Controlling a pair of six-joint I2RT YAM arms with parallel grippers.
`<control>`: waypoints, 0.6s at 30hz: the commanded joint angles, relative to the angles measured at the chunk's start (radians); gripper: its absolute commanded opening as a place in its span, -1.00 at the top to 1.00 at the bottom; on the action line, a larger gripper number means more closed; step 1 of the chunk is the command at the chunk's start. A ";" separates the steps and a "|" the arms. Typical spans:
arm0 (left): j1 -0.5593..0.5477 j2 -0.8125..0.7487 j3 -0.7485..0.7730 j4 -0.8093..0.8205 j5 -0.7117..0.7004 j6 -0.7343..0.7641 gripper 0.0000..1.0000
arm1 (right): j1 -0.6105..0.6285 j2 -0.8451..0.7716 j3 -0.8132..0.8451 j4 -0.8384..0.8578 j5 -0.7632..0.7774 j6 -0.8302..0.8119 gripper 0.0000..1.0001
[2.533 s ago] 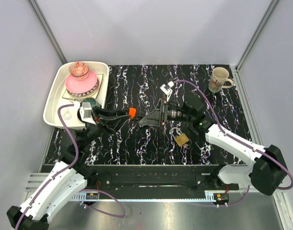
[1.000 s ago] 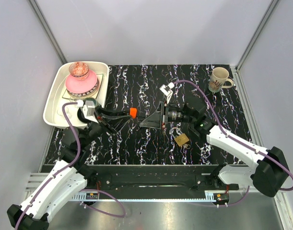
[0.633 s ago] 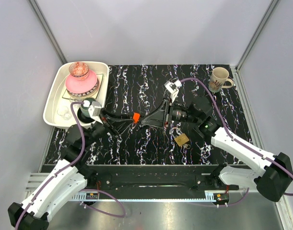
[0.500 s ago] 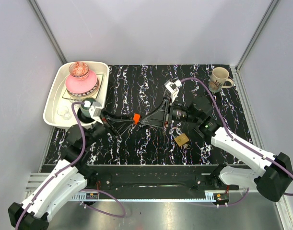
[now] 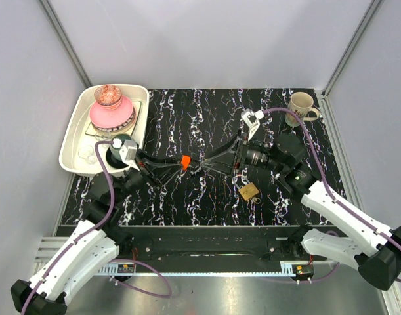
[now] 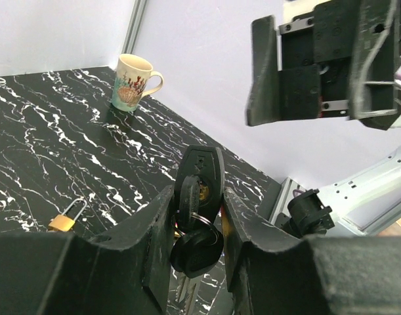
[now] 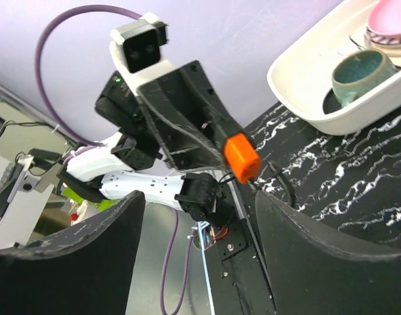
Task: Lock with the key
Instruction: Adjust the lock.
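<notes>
The key [image 7: 241,157] is held off the table [image 5: 187,118], pinched in the tips of the left hand [image 6: 199,197]. Its black head projects past the fingertips towards the right hand [image 7: 200,203].

The right hand is spread wide and nothing is held in it. It is aimed straight at the black head, and its two fingers are set either side of the line of the left hand's fingers.

In the left wrist view the long axis of the key is taken to run roughly up and down, across the line of the left hand's fingers. The two hands are placed tip to tip at mid-table, near each other. No contact is seen.

The padlock [image 5: 248,191] lies flat on the table. It is well apart from the key, towards the near edge and on the right arm's side, just beside that arm's wrist. The right arm is therefore judged the nearer to it.

The following cannot be made out:
- The metal blade of the key is not seen clearly in the top view.
- In the left wrist view black key heads on a ring, with silver blades below them, are visible between the fingers, and the orange fingertip is mostly hidden.
- The keyhole of the padlock is not shown.
- Whether its shackle is latched cannot be told.
</notes>
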 commanded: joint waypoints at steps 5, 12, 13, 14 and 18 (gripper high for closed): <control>0.001 -0.025 0.014 0.187 0.050 -0.045 1.00 | -0.057 0.039 -0.056 0.032 -0.010 0.070 -0.65; 0.001 -0.024 0.017 0.198 0.062 -0.042 1.00 | -0.057 0.208 -0.094 0.316 -0.172 0.313 -0.70; 0.001 -0.022 0.019 0.195 0.064 -0.039 1.00 | -0.057 0.241 -0.108 0.340 -0.179 0.382 -0.69; 0.001 -0.022 0.020 0.186 0.064 -0.032 1.00 | -0.055 0.255 -0.117 0.368 -0.188 0.415 -0.69; 0.001 -0.035 0.025 0.154 0.058 -0.005 1.00 | -0.055 0.280 -0.174 0.545 -0.209 0.564 -0.69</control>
